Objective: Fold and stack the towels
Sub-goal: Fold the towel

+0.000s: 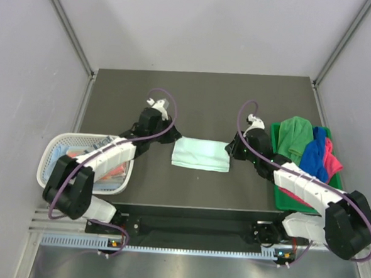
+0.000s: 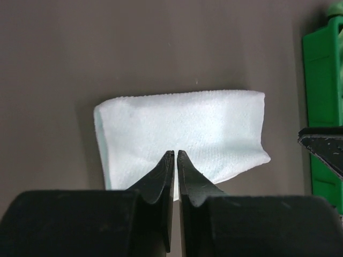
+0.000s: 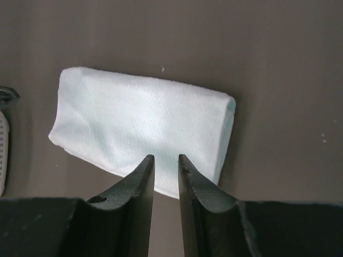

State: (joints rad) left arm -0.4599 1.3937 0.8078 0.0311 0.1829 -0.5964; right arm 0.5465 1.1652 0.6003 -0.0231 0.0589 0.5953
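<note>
From above, one pale mint towel (image 1: 201,154) lies folded into a neat flat rectangle on the dark matte worktop (image 1: 201,96), between the left jaws and the right jaws, one at each short end. Behind the right jaws a rigid green bin (image 1: 289,202) holds a crumpled green towel (image 1: 296,136), a blue towel (image 1: 314,153) and a pink towel (image 1: 332,164). They look unfolded, so most of the task seems left. Behind the left jaws a white mesh basket (image 1: 48,162) holds coral and blue cloth; whether that is folded I cannot tell. In the left wrist view the mint towel (image 2: 182,128) lies just ahead of the tips, soft and finely ribbed, with a rounded fold along its far edge. The left jaws are all but closed, only a hairline slit between them, gripping nothing visible. In the right wrist view the same towel (image 3: 139,123) lies just beyond the right jaws, which stand slightly parted and hold nothing.
</note>
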